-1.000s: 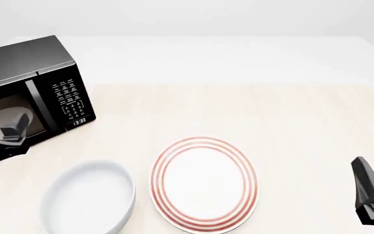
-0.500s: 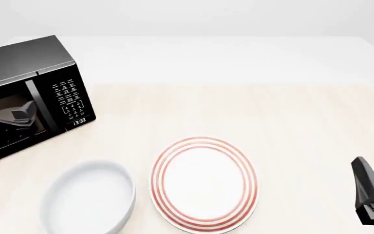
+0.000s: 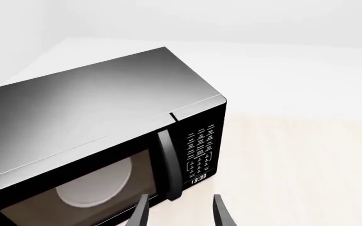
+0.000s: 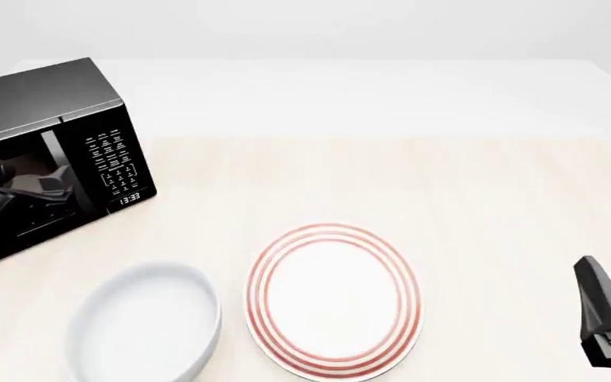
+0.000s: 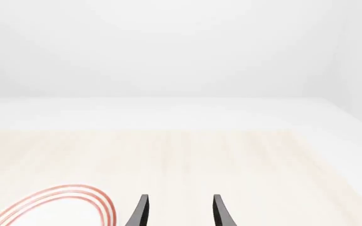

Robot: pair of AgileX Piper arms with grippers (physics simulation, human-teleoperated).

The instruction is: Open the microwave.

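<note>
The microwave (image 4: 67, 119) is a glossy black box at the table's far left, with its dark glass door flush with its front. In the left wrist view its vertical handle (image 3: 168, 165) runs beside the white-labelled keypad (image 3: 200, 149) and the small clock (image 3: 199, 179). The white turntable (image 3: 96, 181) shows through the glass. My left gripper (image 4: 57, 185) hovers open just in front of the door; its fingers (image 3: 142, 213) straddle the line of the handle without touching it. My right gripper (image 4: 606, 314) rests open at the near right, holding nothing.
A white plate with red rings (image 4: 334, 298) lies at the near middle of the table, and its edge (image 5: 61, 200) shows in the right wrist view. A white bowl (image 4: 146, 322) sits near the front left, below the microwave.
My left gripper has risen and moved right across the microwave door, closer to the handle. The right arm has not moved.
</note>
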